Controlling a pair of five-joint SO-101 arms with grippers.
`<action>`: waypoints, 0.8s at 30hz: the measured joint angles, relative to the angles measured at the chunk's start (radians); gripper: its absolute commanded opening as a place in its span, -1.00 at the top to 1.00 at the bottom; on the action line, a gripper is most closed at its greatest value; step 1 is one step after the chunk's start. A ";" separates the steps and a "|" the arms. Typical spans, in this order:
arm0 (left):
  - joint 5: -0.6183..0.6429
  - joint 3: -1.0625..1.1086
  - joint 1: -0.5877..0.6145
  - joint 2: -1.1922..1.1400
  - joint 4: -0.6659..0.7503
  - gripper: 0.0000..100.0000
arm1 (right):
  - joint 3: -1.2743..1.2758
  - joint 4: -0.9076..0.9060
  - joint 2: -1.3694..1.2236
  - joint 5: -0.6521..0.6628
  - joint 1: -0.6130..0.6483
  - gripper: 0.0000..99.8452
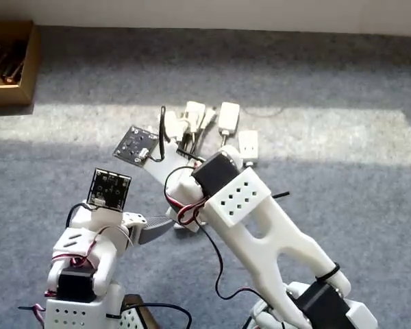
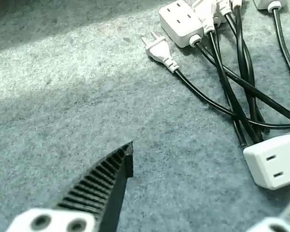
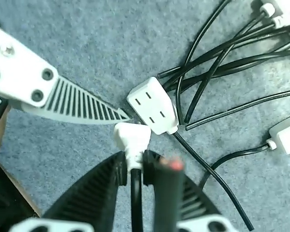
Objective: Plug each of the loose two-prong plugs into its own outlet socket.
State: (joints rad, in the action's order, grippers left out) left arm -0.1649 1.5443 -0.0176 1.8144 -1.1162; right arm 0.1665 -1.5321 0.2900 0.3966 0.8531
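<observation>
Nearest me, the right gripper [image 3: 134,162] has its two black ribbed fingers [image 3: 94,193] pinched on a small white two-prong plug [image 3: 132,137], with the plug's black cable running back between them. The plug's rounded head sits just beside the near corner of a glossy white socket block [image 3: 152,105], a rounded box with paired slots on top. I cannot tell whether they touch.

From the other side of that block, a pale wedge-shaped finger [image 3: 82,107] of the left gripper [image 1: 156,229] points at the same corner. The left wrist view shows this gripper spread wide with nothing in it. Its dark ribbed finger [image 2: 106,186] is well apart from the socket block [image 2: 275,159], with bare carpet between.

Beyond the block lies a tangle of smooth black cables [image 2: 232,96]. Past the tangle, the left wrist view shows what the right one hides: a loose plug [image 2: 157,48] lying flat with its prongs free, just beside a second socket [image 2: 181,17].

From above, more white blocks [image 1: 227,116] sit in a cluster farther out, and the big white right arm covers the block.

Everything rests on a grey, short-napped carpet [image 1: 370,192] crossed by a band of sunlight. A wooden box [image 1: 31,62] stands far off to one side, and a pale wall [image 1: 260,14] runs behind.
</observation>
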 measured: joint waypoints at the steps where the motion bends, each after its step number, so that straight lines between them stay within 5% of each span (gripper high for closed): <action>1: -0.003 0.000 -0.003 0.000 0.000 -0.01 | 0.000 0.000 -0.003 -0.003 0.000 0.99; 8: -0.011 0.002 0.026 -0.005 0.000 -0.01 | -0.014 0.000 -0.043 -0.012 -0.006 0.99; 16: 0.044 0.060 0.334 -0.006 0.149 -0.01 | -0.023 -0.026 -0.048 0.012 -0.048 0.99; 24: 0.071 0.071 0.367 -0.006 0.169 -0.01 | -0.023 -0.078 -0.055 0.161 -0.074 0.99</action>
State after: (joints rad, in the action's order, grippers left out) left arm -0.0944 1.6149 0.3491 1.8082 -0.9475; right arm 0.1435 -1.6103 0.2348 0.5577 0.7795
